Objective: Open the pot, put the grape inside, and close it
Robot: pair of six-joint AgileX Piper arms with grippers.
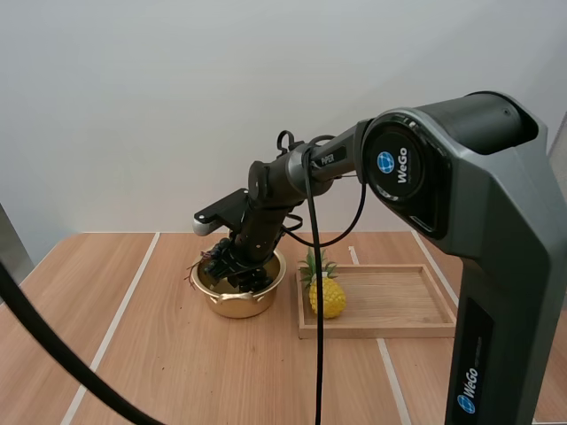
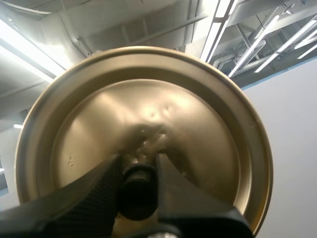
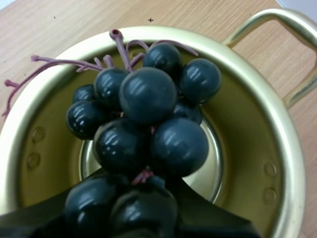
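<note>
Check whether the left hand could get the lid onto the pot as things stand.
Probably not yet. The right hand hangs over the open pot holding the bunch of grapes, blocking the way; the left hand grips the lid by its knob.

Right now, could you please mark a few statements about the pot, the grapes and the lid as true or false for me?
1. The pot stands open, with no lid on it. True.
2. The left end effector is shut on the lid. True.
3. The grapes lie on the wooden tray. False: the right end effector is shut on them and holds them over the inside of the pot.
4. The pineapple stands inside the pot. False: it stands on the wooden tray, beside the pot.
</note>
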